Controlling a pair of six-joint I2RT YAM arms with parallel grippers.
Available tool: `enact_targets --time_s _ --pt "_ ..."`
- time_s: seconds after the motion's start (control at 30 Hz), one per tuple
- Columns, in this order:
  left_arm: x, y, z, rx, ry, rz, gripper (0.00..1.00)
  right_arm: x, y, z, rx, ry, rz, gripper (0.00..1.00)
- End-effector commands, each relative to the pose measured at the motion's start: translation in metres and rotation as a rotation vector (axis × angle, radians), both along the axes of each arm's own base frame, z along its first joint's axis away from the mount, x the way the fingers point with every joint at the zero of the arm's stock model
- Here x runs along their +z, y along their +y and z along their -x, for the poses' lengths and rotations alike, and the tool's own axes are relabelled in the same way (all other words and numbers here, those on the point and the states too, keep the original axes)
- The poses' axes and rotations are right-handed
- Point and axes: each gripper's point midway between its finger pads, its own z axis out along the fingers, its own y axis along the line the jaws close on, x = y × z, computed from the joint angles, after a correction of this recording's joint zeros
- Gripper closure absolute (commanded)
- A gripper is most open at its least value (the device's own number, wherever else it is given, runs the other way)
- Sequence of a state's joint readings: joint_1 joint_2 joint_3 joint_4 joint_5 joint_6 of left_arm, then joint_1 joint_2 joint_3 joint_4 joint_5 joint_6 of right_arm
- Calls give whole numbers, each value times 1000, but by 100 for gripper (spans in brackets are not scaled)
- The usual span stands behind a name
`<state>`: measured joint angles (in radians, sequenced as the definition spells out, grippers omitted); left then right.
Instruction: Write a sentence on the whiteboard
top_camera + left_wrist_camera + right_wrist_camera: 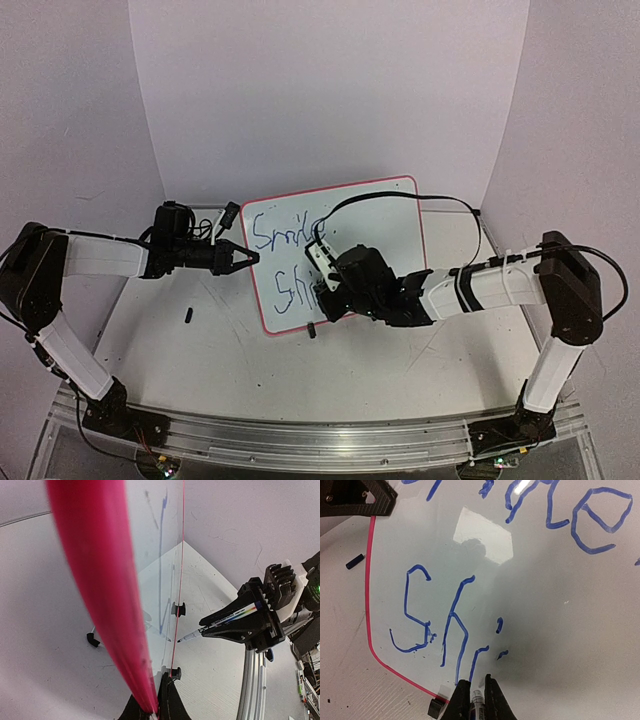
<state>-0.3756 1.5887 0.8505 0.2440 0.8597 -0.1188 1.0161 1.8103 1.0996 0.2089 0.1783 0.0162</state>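
On the scuffed white table (200,360), near its middle, the whiteboard (370,215) stands on its black clip feet with blue handwriting across its face. Plain white backdrop panels (330,90) close off the back and sides, and a metal rail (300,440) runs along the near edge. The left gripper (250,258) is clamped on the board's red left frame. The right gripper (476,684) is closed around a marker (477,701), whose tip is close to the lower line of writing. A small black piece (189,315) lies on the table left of the board.
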Motion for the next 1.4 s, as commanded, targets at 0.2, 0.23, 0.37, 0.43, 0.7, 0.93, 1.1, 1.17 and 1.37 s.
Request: enact_targets --time_s 0.2,0.23,0.37,0.43,0.7,0.93,1.1,1.17,1.37 --pt "-51 16 -11 114 -1 -201 100 35 10 -27 -58 -106 -33 100" --pt "-52 16 -11 113 2 -201 100 34 10 -29 -60 -106 -30 100" --pt "-51 16 -11 113 -1 -200 100 36 10 -31 -66 -112 -32 100" --pt "-51 16 -11 113 -1 -201 100 39 10 -32 -67 -116 -36 100" --pt "-50 17 -10 115 -1 -201 100 29 5 -25 -56 -93 -25 100" --pt "-52 17 -11 115 2 -203 100 15 1 -14 -43 -38 -35 100" --pt "-52 16 -10 113 2 -203 100 9 -2 -11 -50 -22 -32 100" --pt "-52 16 -10 113 2 -203 100 5 -3 -11 -55 -18 -25 100" --pt "-53 16 -10 111 6 -203 100 -2 -5 -9 -57 -2 -27 100"
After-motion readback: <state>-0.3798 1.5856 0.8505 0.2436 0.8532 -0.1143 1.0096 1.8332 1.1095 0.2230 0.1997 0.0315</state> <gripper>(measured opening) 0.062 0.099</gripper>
